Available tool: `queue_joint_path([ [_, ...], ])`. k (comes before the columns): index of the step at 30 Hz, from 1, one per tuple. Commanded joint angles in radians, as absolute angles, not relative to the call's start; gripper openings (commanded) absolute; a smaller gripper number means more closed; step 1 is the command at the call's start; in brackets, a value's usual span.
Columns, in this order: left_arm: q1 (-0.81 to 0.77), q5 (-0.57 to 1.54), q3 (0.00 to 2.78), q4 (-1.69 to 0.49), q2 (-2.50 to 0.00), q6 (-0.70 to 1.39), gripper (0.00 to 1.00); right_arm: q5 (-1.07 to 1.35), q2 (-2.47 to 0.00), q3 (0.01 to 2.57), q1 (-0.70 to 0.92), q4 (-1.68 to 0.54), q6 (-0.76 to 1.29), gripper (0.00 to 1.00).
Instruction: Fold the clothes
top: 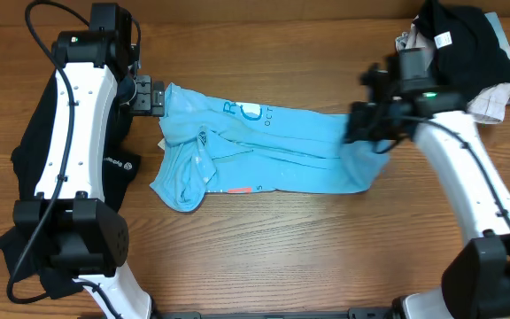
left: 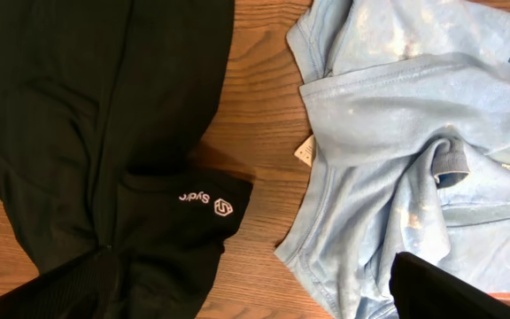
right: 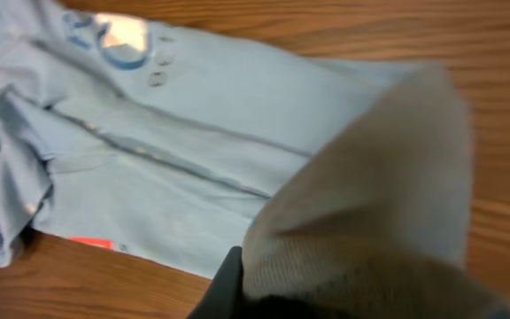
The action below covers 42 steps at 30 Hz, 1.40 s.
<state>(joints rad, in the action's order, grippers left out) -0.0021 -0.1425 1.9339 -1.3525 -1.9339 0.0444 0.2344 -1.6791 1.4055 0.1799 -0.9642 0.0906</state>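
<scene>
The clothes include a light blue T-shirt [top: 273,146] lying crumpled and partly folded across the middle of the table, lettering up. My left gripper [top: 153,97] stands open at the shirt's upper left edge, holding nothing. In the left wrist view the shirt [left: 414,133] fills the right side, and one dark finger [left: 441,288] shows at the bottom right. My right gripper [top: 361,126] is shut on the shirt's right edge. In the right wrist view that raised fold [right: 370,204] bulges close over the flat shirt [right: 193,133]. A black garment [top: 118,164] with a white logo [left: 206,202] lies under the left arm.
A heap of other garments [top: 467,49], black and light-coloured, sits at the table's back right corner behind the right arm. Bare wooden tabletop [top: 299,248] lies in front of the shirt. The arm bases stand at the front left and front right.
</scene>
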Motion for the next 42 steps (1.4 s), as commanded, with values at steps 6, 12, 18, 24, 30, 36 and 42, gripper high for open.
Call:
queue_joint_path([
  [6, 0.001, -0.138, 1.959, -1.345, -1.935, 0.022, 1.00, 0.267, -1.839, 1.426, 0.407, -0.812, 0.210, 0.40],
  [12, 0.001, -0.136, 1.959, -1.333, -1.935, 0.022, 1.00, 0.300, -1.834, 1.470, 0.506, -0.775, 0.210, 0.72],
  [18, 0.001, -0.132, 1.959, -1.334, -1.935, 0.022, 1.00, 0.183, -1.829, 1.568, 0.464, -0.965, 0.206, 0.77],
  [24, 0.001, -0.082, 1.959, -1.329, -1.936, 0.022, 1.00, 0.101, -1.842, 1.523, 0.423, -1.040, 0.229, 0.75],
  [30, 0.001, -0.076, 1.959, -1.319, -1.936, 0.022, 1.00, 0.095, -1.853, 1.396, 0.423, -0.926, 0.471, 0.56],
  [36, 0.001, -0.076, 1.959, -1.316, -1.936, 0.022, 1.00, 0.068, -1.860, 1.301, 0.423, -0.862, 0.577, 0.56],
  [42, 0.001, -0.077, 1.959, -1.315, -1.936, 0.022, 1.00, 0.064, -1.860, 1.252, 0.423, -0.768, 0.581, 0.57],
])
